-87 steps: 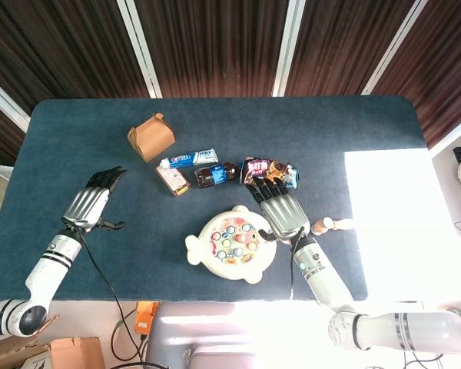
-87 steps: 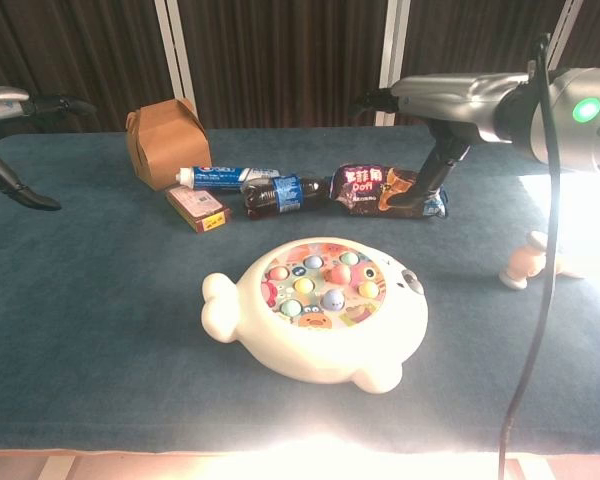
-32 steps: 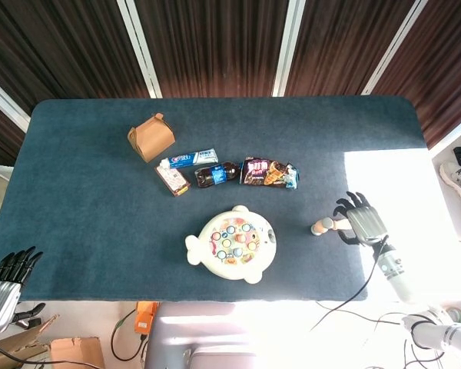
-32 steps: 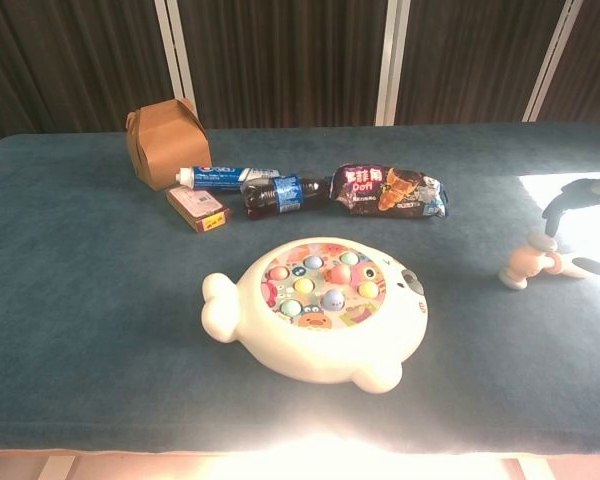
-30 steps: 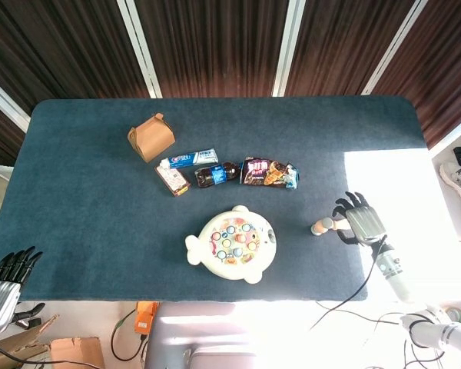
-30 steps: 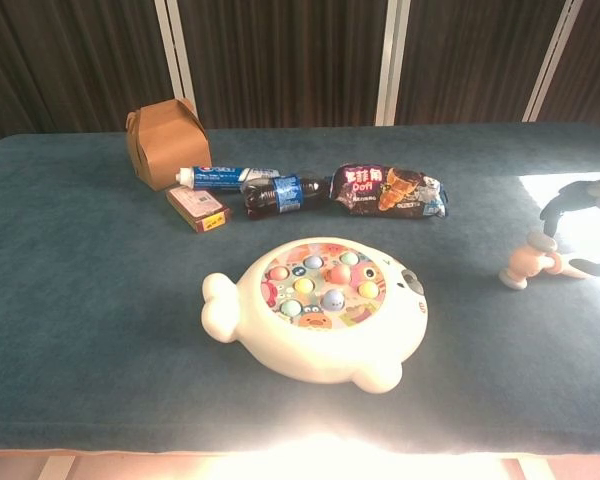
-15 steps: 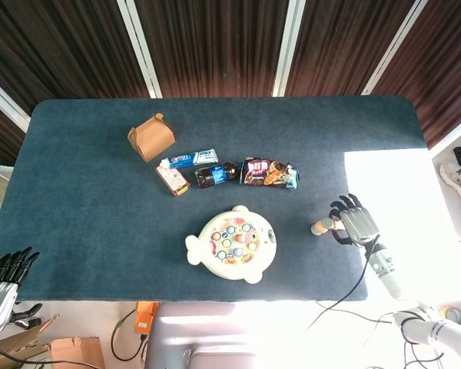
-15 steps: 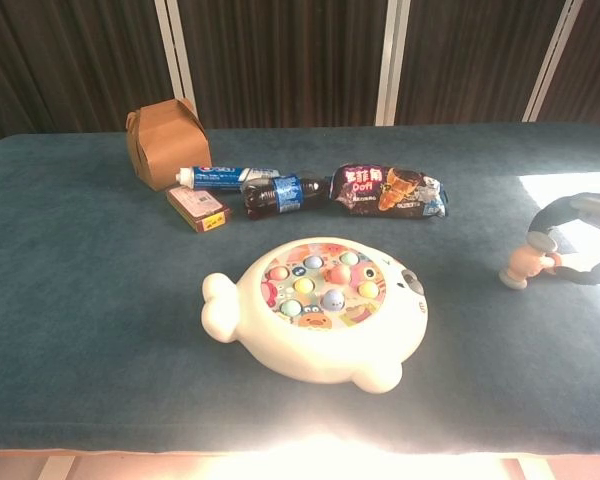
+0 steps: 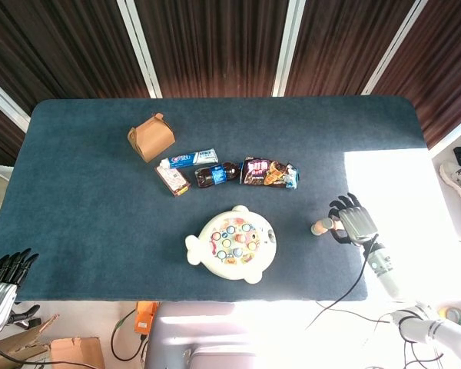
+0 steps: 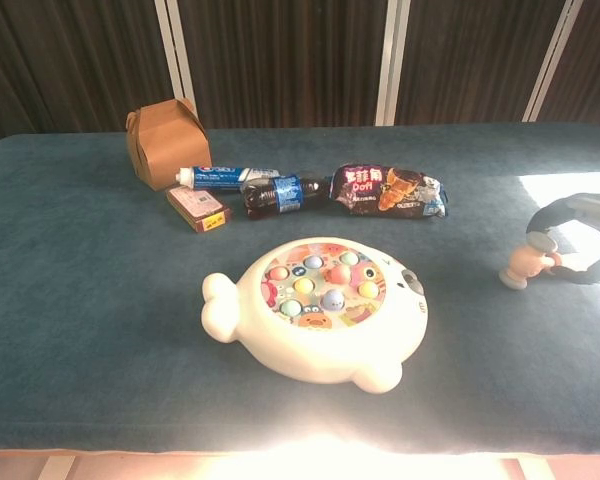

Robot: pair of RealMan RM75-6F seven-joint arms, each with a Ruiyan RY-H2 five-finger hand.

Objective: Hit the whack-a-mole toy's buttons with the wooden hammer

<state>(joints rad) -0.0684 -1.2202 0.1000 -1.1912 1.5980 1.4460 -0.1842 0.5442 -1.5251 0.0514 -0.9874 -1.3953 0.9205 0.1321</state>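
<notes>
The right hand (image 9: 355,221) has shifted slightly inward since half a second ago and now curls its fingers around the wooden hammer (image 10: 526,262) lying right of the whack-a-mole toy (image 9: 232,242); whether the grip is firm, I cannot tell. The left hand (image 9: 1,286) remains withdrawn off the table's (image 9: 92,207) corner, fingers apart. Grasp stage, judged; no buttons struck yet.

1. The dark snack bag (image 10: 388,190) carries large pale characters on its left half, too blurred to read with certainty.
2. The blue-and-white toothpaste tube (image 10: 226,177) bears lettering along its side, too small to make out.
3. The dark bottle (image 10: 285,194) has a blue label whose print is illegible.
4. The small red box (image 10: 196,208) shows print on its top face, unreadable.
</notes>
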